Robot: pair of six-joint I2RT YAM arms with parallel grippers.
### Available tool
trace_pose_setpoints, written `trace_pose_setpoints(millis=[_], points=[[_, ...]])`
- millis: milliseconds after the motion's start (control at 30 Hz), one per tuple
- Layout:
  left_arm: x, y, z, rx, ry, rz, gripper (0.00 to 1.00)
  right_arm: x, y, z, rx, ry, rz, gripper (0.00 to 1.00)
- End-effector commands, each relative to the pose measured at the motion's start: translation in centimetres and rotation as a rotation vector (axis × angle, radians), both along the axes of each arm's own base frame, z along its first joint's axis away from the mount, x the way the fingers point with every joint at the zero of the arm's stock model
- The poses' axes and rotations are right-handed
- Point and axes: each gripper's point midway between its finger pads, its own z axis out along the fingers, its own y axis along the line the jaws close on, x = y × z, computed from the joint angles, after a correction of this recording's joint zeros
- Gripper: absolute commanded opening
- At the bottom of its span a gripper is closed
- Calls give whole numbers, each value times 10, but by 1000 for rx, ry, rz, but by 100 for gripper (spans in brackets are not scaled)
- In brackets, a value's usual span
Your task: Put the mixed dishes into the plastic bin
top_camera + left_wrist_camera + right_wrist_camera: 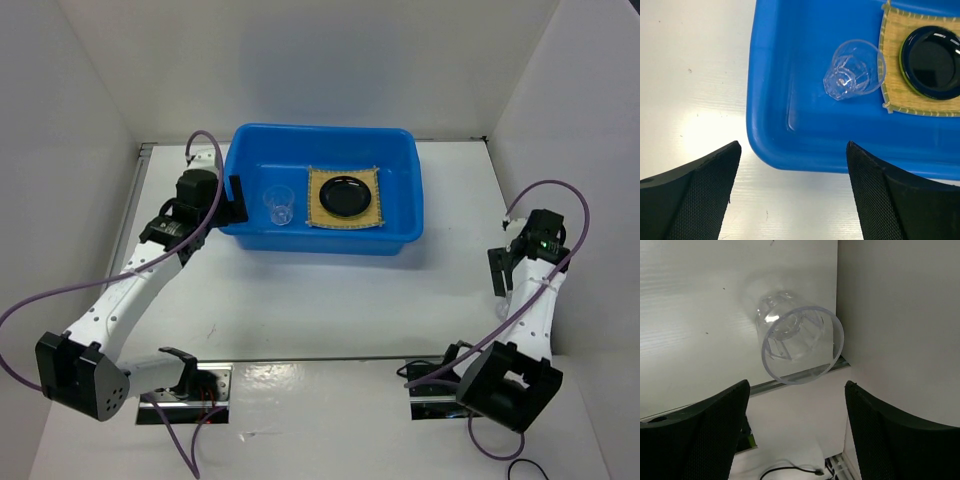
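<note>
Nearest the arm bases, on the white table (330, 300), the right gripper (796, 385) sits well to the right of the blue plastic bin (400, 240) and nearer than it. Its jaws are spread wide with nothing between them. Just past its fingertips, the right wrist view shows a clear cup (800, 342) standing on the table beside the side wall (900, 315), well apart from the bin and outside it. It touches neither finger.

The left gripper (792, 150) hangs over the bin's near left corner, close against the outside of the left wall. Its jaws are also released and wide apart, and they grip nothing. In its wrist view the bin's rounded corner lies below the gap between the fingers.

Inside the bin, a second clear cup (279, 205) stands upright on the floor of the left half. Just to its right, a square woven bamboo mat (322, 212) lies flat on the bin floor. The cup's rim does not touch the mat's edge. A small round black dish (346, 195) rests on the middle of the mat, leaving mat showing all around it.
</note>
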Motion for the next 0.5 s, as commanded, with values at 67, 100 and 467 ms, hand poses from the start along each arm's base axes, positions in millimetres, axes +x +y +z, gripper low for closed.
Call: trace_pose_setpoints(millis=[67, 100, 467], points=[[4, 3, 10, -9, -52, 28, 93, 4, -16, -13, 23, 6, 45, 78], [3, 3, 14, -12, -62, 28, 94, 1, -15, -19, 41, 18, 39, 75], [-1, 10, 21, -6, -89, 54, 94, 4, -1, -71, 195, 113, 55, 62]])
